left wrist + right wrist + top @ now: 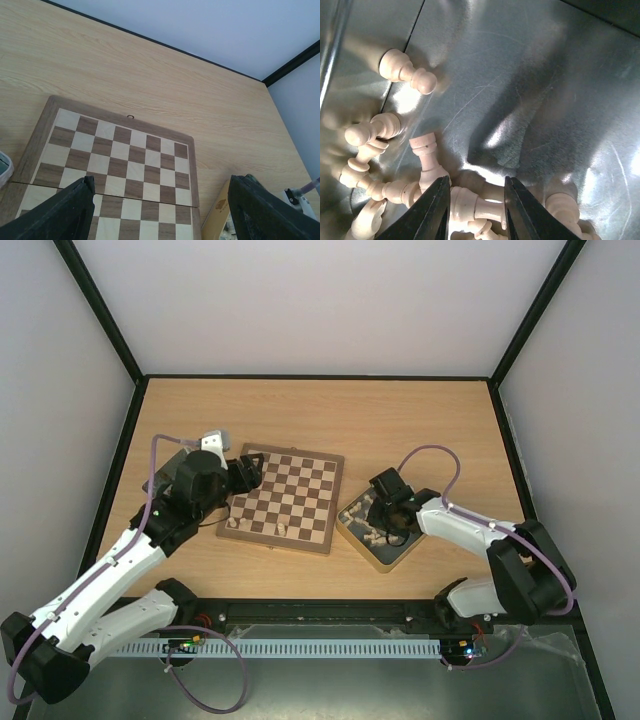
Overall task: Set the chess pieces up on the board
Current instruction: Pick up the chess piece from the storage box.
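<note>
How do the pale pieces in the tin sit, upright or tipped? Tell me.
Tipped: the right wrist view shows the pale pieces lying on their sides in the tin.

chess pieces [402, 72] smooth pale wood; tin [545, 75] scratched shiny metal; board [125, 160] matt wood, prob. veneered.

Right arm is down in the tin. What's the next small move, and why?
Probably close the right fingers on the pale piece lying between them in the tin: they straddle it, a firm grip isn't evident, and most of the board is bare.
</note>
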`<state>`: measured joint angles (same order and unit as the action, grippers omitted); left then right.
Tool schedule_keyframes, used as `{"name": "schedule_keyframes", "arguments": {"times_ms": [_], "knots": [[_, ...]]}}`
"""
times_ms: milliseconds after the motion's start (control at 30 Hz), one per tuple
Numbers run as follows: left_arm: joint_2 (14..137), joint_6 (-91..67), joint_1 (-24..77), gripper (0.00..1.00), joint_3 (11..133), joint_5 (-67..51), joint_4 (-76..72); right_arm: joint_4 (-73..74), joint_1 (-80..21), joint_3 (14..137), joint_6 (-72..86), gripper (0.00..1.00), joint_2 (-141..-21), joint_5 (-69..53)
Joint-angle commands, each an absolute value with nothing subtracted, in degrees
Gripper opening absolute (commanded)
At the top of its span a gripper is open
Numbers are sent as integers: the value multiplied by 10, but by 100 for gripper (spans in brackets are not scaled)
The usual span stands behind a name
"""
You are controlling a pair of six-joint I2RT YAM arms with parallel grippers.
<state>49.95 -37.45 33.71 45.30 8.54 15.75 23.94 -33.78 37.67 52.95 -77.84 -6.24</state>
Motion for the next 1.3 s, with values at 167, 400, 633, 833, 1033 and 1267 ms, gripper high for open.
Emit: {"name": "schedule_keyframes", "arguments": {"times_ms": [167,400,633,833,1033,1267], "knots": [[497,-372,334,75,444,101,152,256,-340,361,548,29,-743,-78],[500,-374,335,75,443,102,149,246,-347,355,533,28,-753,-114],[500,-375,335,75,442,104,151,244,-353,357,533,29,-773,-99],[503,-372,335,75,444,106,150,242,-353,358,530,29,-791,-81],[508,-372,334,75,444,106,148,256,-355,374,494,29,-805,-26],[511,-371,335,75,444,105,146,265,-361,420,400,34,-816,-4]]}}
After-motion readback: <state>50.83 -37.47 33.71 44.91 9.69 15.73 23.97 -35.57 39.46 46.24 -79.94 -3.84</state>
